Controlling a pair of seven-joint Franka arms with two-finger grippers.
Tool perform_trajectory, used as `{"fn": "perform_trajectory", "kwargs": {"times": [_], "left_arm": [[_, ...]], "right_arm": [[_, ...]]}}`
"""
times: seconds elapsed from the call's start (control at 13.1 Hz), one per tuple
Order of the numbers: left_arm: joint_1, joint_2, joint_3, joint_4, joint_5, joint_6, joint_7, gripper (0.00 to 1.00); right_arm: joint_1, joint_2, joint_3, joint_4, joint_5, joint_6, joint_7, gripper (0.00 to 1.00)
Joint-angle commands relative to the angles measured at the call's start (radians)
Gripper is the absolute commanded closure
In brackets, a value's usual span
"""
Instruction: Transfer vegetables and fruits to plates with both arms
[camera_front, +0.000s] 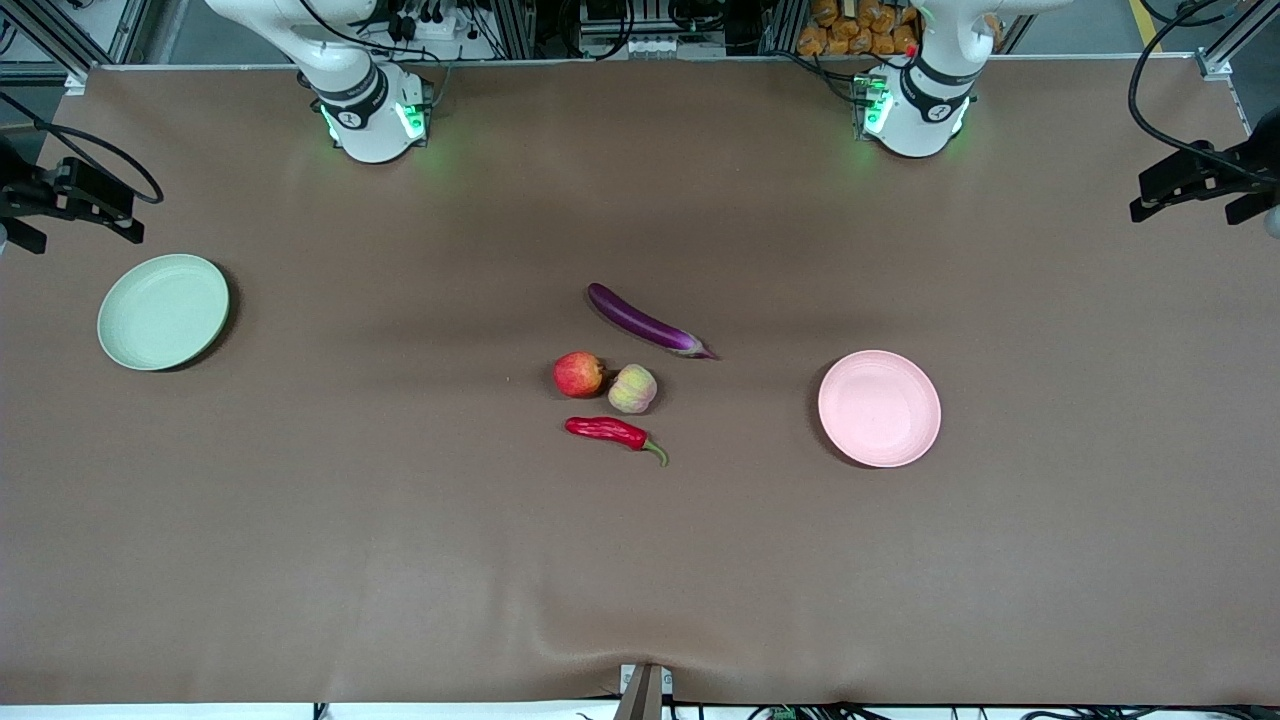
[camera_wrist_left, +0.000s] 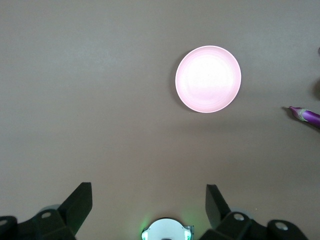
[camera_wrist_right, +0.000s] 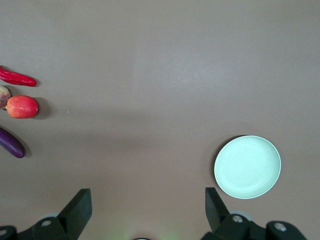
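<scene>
The purple eggplant (camera_front: 645, 321), red apple (camera_front: 579, 374), peach-like fruit (camera_front: 632, 388) and red chili (camera_front: 610, 432) lie together mid-table. The pale green plate (camera_front: 163, 311) sits toward the right arm's end and the pale pink plate (camera_front: 879, 407) toward the left arm's end; both are empty. My left gripper (camera_wrist_left: 149, 200) is open and empty, high over bare table, with the pink plate (camera_wrist_left: 208, 78) and the eggplant's tip (camera_wrist_left: 307, 115) in its view. My right gripper (camera_wrist_right: 148, 200) is open and empty, high over bare table, seeing the green plate (camera_wrist_right: 247, 166), chili (camera_wrist_right: 17, 77), apple (camera_wrist_right: 22, 106) and eggplant (camera_wrist_right: 11, 142). Both grippers show in the front view.
The brown cloth covers the table. The right arm's base (camera_front: 370, 110) and the left arm's base (camera_front: 915, 110) stand along the edge farthest from the front camera. My black grippers hang at both ends (camera_front: 75, 195) (camera_front: 1200, 180).
</scene>
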Motion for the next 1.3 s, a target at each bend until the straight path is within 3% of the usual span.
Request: {"fn": "perform_trajectory", "kwargs": {"times": [0.0, 1.22], "left_arm": [[0.003, 0.005, -0.005, 0.008, 0.009, 0.008, 0.024, 0.0], [0.004, 0.008, -0.003, 0.006, 0.007, -0.021, 0.049, 0.0]], "right_arm": [[-0.012, -0.009, 0.014, -0.011, -0.016, 0.006, 0.014, 0.0], [-0.01, 0.013, 0.017, 0.005, 0.0, 0.041, 0.006, 0.0]]}}
